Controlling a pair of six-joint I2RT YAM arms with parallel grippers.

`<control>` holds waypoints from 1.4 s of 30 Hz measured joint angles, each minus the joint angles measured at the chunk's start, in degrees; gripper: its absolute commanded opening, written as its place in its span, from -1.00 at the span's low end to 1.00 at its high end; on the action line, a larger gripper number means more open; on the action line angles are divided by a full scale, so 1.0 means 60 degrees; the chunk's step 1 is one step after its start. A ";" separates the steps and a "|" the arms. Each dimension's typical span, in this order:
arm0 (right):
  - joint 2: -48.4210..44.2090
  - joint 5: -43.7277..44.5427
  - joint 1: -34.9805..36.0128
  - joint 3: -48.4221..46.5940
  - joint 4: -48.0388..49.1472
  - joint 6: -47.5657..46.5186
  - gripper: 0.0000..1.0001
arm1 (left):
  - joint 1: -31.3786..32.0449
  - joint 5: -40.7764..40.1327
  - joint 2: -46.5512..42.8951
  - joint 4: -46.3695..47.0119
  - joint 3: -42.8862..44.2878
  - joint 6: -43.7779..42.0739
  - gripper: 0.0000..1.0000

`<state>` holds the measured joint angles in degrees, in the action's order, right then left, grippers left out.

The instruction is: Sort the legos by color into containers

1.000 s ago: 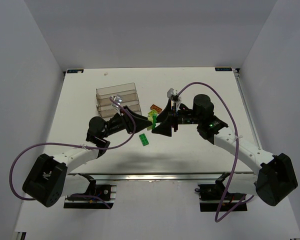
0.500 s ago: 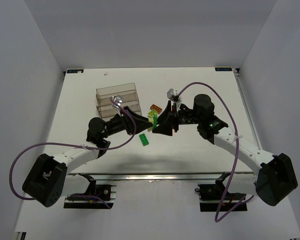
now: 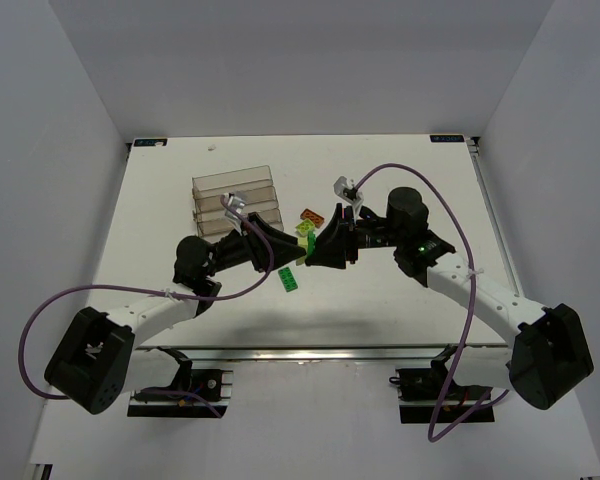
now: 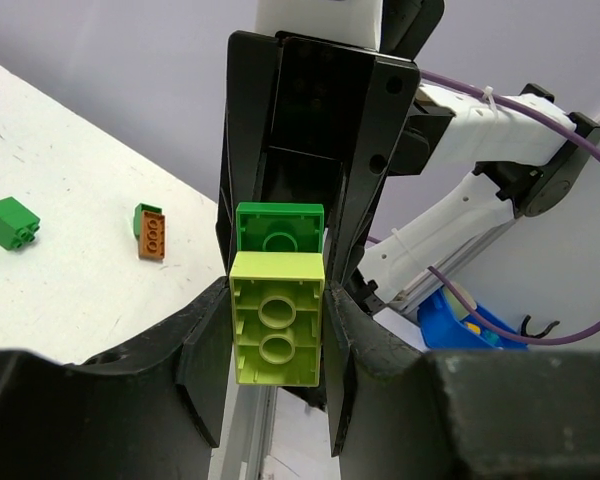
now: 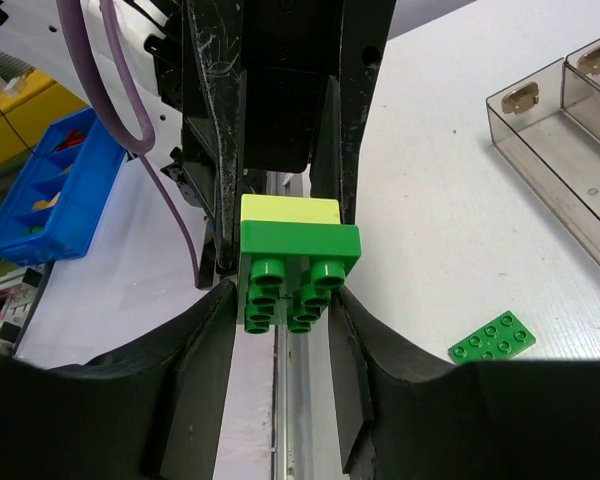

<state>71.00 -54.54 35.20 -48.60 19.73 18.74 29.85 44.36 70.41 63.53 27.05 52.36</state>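
Arms meet head-on. Left end effector (image 4: 276,340) grips lime brick (image 4: 277,315); right end effector (image 5: 288,300) grips attached green brick (image 5: 300,246).

My left arm (image 3: 155,307) and right arm (image 3: 485,298) are built alike: white links, black joint housings, a purple cable (image 3: 405,168) tied on with white zip ties (image 4: 488,97). My left gripper (image 4: 276,345) and right gripper (image 5: 280,320) carry black, wedge-shaped fingers (image 4: 205,360).

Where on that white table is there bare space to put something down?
Bare: the right side of the table, beyond the right arm, and the far strip behind the containers. Crowded: the centre, where both sets of fingers meet on the lime brick and green brick, with an orange brick and green plate beside.
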 measured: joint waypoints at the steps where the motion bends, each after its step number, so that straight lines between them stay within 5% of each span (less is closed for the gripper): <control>1: 0.0000 -0.0018 -0.0025 0.0000 0.0000 0.0029 -0.96 | 0.0004 0.0000 0.0000 0.0004 0.0000 -0.0040 -1.00; 20: -0.0193 -0.0550 -0.0936 0.0266 0.0404 0.0361 -1.00 | 0.0102 -0.0758 -0.0911 -0.2011 0.0000 -0.1880 -1.00; 30: -0.0809 0.0492 -0.0936 0.0222 -0.1035 -0.0940 -1.00 | -0.0470 -0.4404 -0.1286 -0.7406 0.1949 -0.4014 -1.00; 42: -0.1180 0.0790 -0.0925 0.0044 -0.1982 -0.1781 -1.00 | -0.1989 -0.6816 0.2080 -1.1132 0.4360 -0.5151 -1.00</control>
<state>63.92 -49.80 29.65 -48.34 7.84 8.05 17.91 3.46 82.89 -3.27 53.21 21.45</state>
